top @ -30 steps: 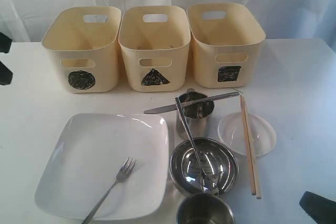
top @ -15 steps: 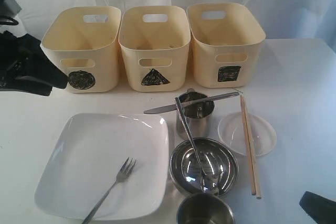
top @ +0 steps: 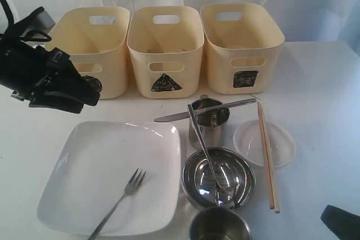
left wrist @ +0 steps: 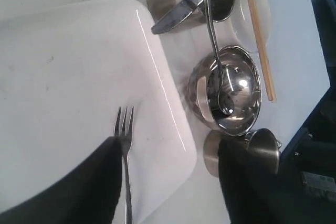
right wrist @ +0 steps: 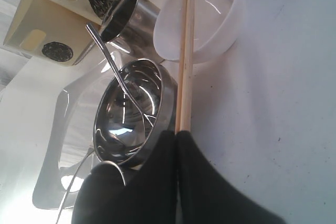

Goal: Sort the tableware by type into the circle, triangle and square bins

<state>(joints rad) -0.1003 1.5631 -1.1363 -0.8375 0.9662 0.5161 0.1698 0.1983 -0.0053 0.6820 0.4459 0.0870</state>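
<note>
Spoon is held in bowl, fork on plate; bins are marked circle, triangle, square; left gripper released, right gripper clenched.

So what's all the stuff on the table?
bins: three, cream, back row: circle bin, triangle bin, square bin
plate: one, white, square, front left
fork: one, steel, on the plate
bowl: one, steel, right of the plate
spoon: one, steel, resting in the bowl
cups: two, steel, back cup behind the bowl, front cup before it
knife: one, steel, across the back cup
dish: one, clear, right of the back cup
chopsticks: pair, wooden, across the dish
table: white
left gripper: black, open, before the circle bin
right gripper: black, shut, front right
</note>
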